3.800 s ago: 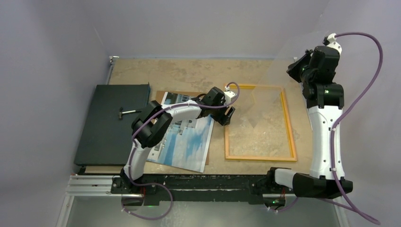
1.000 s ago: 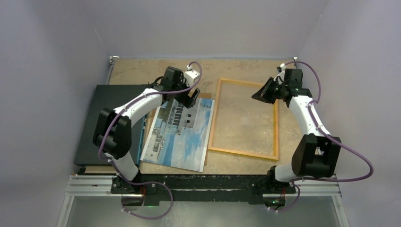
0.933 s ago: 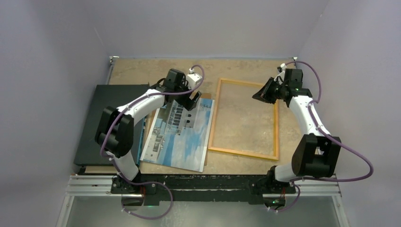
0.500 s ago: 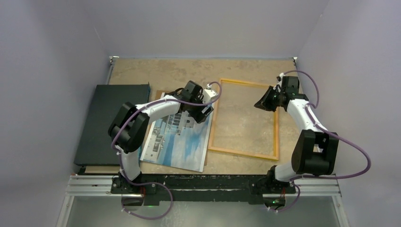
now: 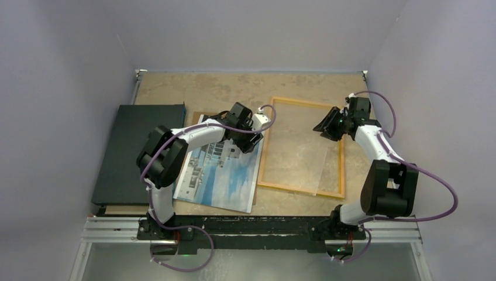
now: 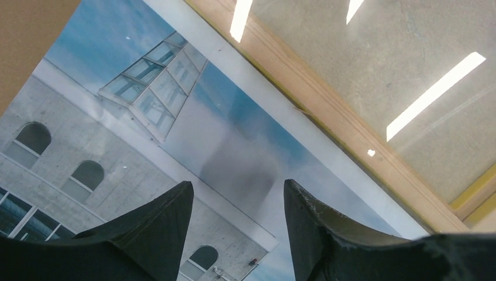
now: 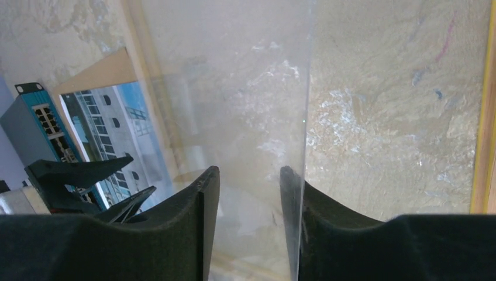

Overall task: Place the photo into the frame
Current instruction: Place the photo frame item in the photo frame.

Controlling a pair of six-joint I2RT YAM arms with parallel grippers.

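Observation:
The photo (image 5: 222,172), a pale building on blue sky, lies face up left of the frame, on a brown backing board (image 5: 197,116). The yellow-orange frame (image 5: 264,153) lies flat at centre right. My left gripper (image 5: 252,136) is open and empty just above the photo's far right corner (image 6: 193,129), beside the frame's left rail (image 6: 327,117); its jaws stand wide apart (image 6: 236,182). My right gripper (image 5: 323,126) is over the frame's far right part. Its jaws are apart (image 7: 249,170). A clear pane (image 7: 234,88) slants through the gap, its edge along the right finger (image 7: 292,199); no grip shows.
A flat black panel (image 5: 137,152) lies at the left on a teal box with ports (image 7: 35,126). The pane's near edge (image 5: 320,186) reaches the frame's near rail. Grey walls stand on three sides. A metal rail (image 5: 117,225) runs along the near edge.
My left gripper has moved right, from the photo's far edge to its far right corner by the frame. My right gripper came down, and the slanted pane now shows over the frame.

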